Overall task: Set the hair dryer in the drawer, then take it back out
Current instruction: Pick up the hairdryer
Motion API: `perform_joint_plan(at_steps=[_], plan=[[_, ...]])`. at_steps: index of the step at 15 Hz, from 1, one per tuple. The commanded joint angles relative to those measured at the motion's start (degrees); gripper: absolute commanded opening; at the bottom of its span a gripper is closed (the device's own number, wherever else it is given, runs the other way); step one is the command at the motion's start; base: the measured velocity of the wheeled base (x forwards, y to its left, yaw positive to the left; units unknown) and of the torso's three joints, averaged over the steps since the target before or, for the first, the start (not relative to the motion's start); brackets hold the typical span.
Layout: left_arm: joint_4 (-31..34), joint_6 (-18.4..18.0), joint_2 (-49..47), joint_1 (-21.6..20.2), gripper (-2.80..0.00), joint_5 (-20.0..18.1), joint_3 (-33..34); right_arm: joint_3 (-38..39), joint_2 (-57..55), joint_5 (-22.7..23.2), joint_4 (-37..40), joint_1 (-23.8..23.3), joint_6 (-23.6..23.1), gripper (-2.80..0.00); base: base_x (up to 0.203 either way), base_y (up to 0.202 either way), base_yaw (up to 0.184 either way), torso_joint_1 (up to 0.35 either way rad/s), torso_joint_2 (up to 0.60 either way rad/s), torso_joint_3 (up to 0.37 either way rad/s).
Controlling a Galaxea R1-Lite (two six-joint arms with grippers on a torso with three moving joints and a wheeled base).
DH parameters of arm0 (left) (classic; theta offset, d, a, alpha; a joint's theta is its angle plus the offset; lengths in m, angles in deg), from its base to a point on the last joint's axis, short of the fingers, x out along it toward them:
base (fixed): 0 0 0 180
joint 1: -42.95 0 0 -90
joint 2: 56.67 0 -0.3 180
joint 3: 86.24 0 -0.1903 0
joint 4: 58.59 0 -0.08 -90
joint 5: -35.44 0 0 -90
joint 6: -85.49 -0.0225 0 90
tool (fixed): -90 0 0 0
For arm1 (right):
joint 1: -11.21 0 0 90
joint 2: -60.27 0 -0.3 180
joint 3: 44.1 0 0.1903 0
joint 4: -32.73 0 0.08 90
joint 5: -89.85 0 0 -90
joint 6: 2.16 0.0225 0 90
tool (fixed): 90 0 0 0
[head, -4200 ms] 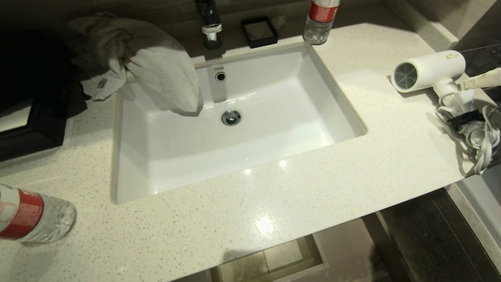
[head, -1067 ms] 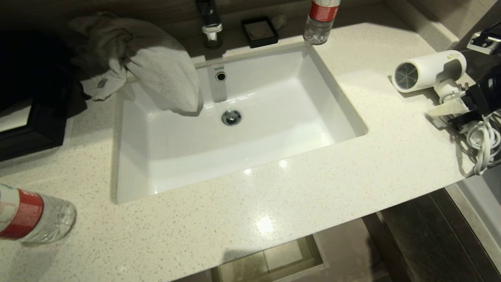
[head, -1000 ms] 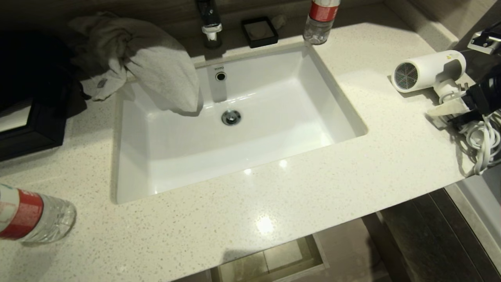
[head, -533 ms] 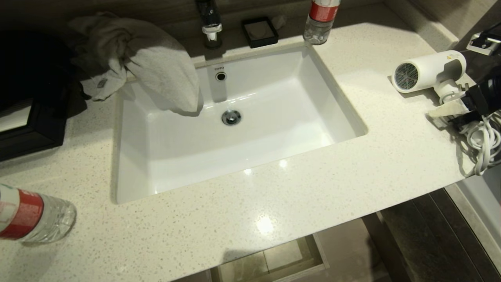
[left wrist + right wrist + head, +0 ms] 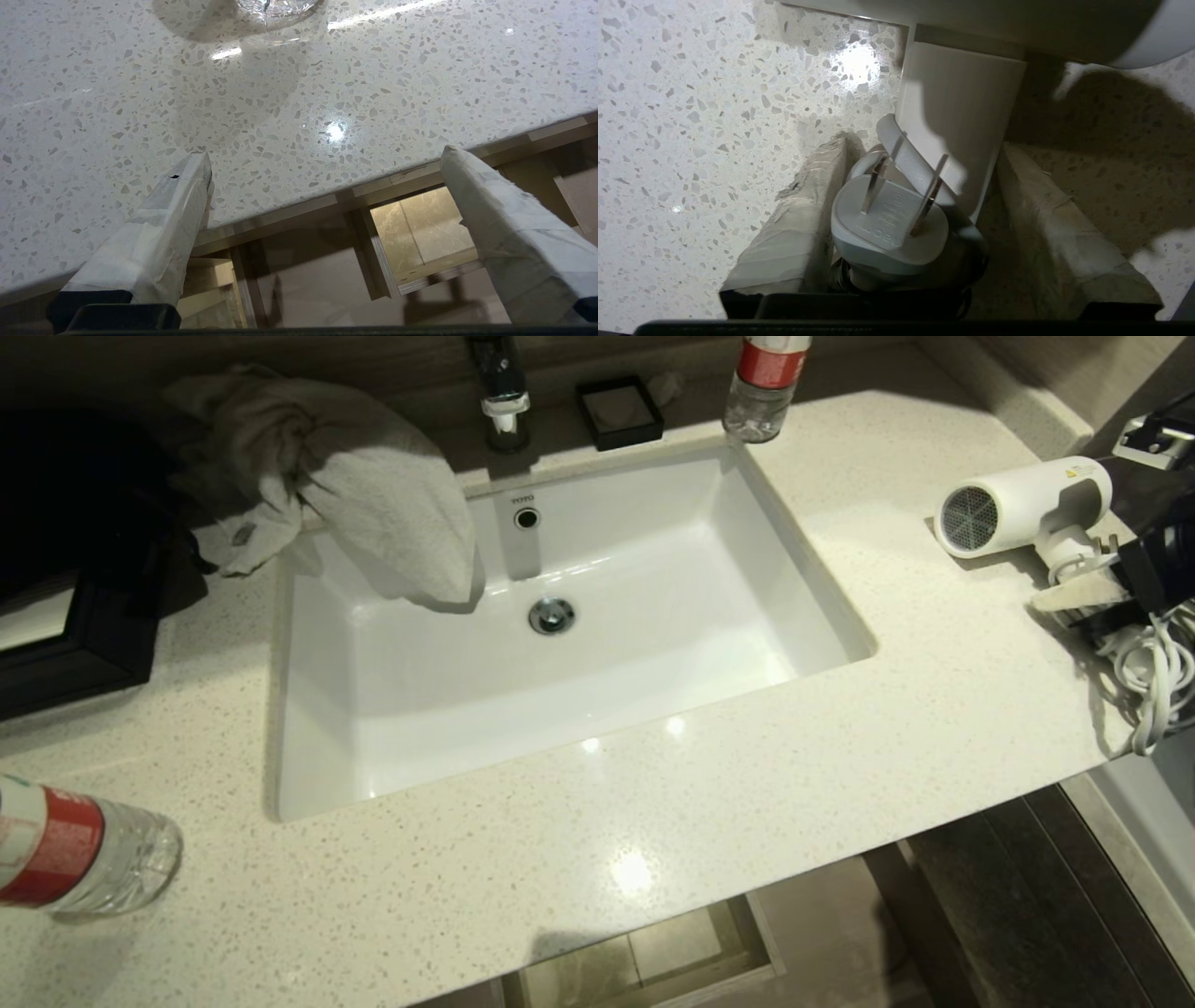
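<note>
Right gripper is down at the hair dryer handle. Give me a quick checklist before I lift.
1. Right gripper straddles the hair dryer handle: ok.
2. Fingers closed firmly on the handle: not ok, a gap shows on one side.
3. Plug clear of the jaws: not ok, it sits between them.
4. Cord free to follow: cannot tell.
5. Drawer open: ok.
6. Left gripper out of the way: ok.

both grippers have black bases and fingers [image 5: 173,219] wrapped in pale tape.
</note>
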Motion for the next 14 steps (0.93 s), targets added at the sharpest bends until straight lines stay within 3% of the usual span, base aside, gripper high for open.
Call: perform_joint_plan(at_steps=[1,14], plan=[[0.0,0.0,0.0,0.0,0.00,0.0,0.0,0.0,0.0,-0.1,0.5,0.4,-0.8,-2.80,0.000,0.000,0.000,0.000,0.00,0.000],[0.0,0.0,0.0,0.0,0.00,0.0,0.0,0.0,2.8,-0.2,0.9,0.4,-0.8,-2.80,0.000,0.000,0.000,0.000,0.00,0.000]])
